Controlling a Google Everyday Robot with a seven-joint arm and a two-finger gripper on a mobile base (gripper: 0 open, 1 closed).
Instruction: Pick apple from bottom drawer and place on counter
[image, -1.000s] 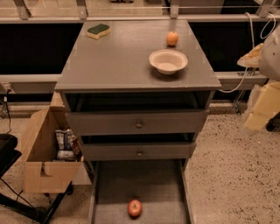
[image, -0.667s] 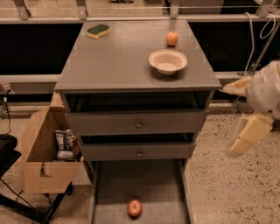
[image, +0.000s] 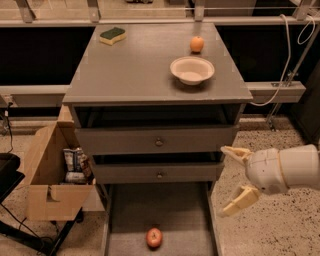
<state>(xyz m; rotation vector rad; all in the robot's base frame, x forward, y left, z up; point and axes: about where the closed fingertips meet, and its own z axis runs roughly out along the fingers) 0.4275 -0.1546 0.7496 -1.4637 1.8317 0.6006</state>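
The red apple (image: 154, 237) lies on the floor of the open bottom drawer (image: 135, 210), near its front. My gripper (image: 234, 179) is open and empty. It hangs to the right of the cabinet at the height of the second drawer, above and to the right of the apple, with its fingers (image: 239, 200) pointing left. The grey counter (image: 135, 65) is the cabinet's top surface.
On the counter stand a white bowl (image: 192, 70), a small orange fruit (image: 197, 44) and a green-yellow sponge (image: 112, 35). Two shallower knobbed drawers (image: 156, 142) are above the bottom one. A cardboard box (image: 55, 180) with packets stands left of the cabinet. A cable (image: 285, 60) hangs at the right.
My arm has swung down and left from the right edge, and the gripper now sits lower, next to the cabinet's right side. The apple has not moved.
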